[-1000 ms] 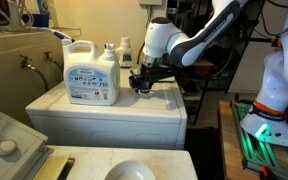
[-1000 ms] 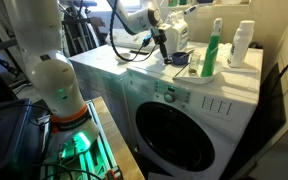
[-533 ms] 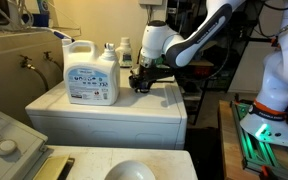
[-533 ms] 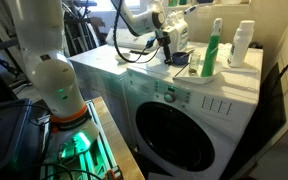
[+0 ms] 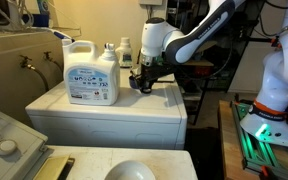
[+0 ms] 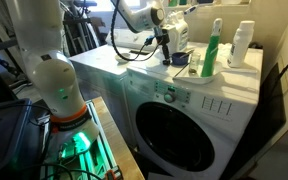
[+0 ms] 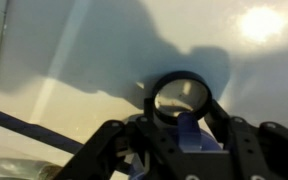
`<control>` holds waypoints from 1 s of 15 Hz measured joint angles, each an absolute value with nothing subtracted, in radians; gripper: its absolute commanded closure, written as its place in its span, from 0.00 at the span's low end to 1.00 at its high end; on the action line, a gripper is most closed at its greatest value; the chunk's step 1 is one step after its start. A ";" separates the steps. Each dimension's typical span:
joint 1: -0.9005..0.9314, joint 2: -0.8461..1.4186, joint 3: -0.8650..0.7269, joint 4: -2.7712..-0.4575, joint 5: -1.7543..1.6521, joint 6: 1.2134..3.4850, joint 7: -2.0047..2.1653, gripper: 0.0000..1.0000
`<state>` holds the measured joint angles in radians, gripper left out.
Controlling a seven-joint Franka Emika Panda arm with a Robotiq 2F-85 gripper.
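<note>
Your gripper (image 5: 139,84) hung low over the white washer-top table (image 5: 104,112), mid-frame, beside the big white detergent jug (image 5: 89,72). Mid-grasp, I judged: its fingers (image 7: 227,125) flanked a small dark ring (image 7: 152,100) there, and they gripped it. Any lift first needed that hold checked.

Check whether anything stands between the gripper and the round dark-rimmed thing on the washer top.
Nothing visible does. In the wrist view the round dark-rimmed thing lies right at the tips of the gripper, with bare washer top around it. The detergent jug stands apart, to one side. The fingers grip the round thing.
</note>
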<state>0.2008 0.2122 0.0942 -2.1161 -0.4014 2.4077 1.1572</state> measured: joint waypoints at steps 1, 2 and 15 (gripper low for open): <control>0.203 0.205 0.095 -2.117 -0.401 2.370 1.142 0.71; 0.204 0.197 0.097 -2.118 -0.397 2.335 1.122 0.71; 0.210 0.176 0.123 -2.099 -0.126 2.130 0.997 0.71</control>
<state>0.2100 0.1757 0.1227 -2.0991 -0.1260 2.1303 0.9973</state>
